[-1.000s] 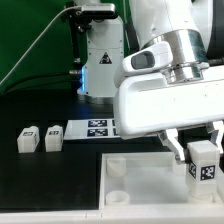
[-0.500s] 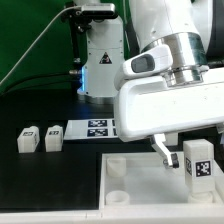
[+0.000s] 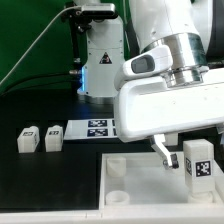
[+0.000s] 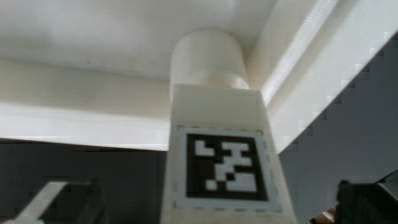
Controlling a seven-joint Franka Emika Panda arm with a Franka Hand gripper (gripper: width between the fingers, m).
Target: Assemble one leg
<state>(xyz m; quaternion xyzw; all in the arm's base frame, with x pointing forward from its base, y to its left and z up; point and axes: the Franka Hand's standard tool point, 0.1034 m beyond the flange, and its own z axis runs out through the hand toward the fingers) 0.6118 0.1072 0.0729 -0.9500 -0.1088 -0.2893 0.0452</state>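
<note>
While the hand point(image 3: 185, 152) stands with its fingers spread apart, the small white plastic block-shaped leg with a black-and-white tag point(image 3: 199, 162) sits upright at the lower right of the exterior frame, just beside one finger point(image 3: 163, 151); I cannot tell whether they touch. It looks light, rigid and smooth, likely slippery; I would grip its flat sides above the tag. The large white square tray-like part with round sockets point(image 3: 135, 185) carries it; the two sockets at its left are empty. Two spare white tagged pegs point(image 3: 40, 139) lie on the black tabletop point(image 3: 40, 185), middle left.
</note>
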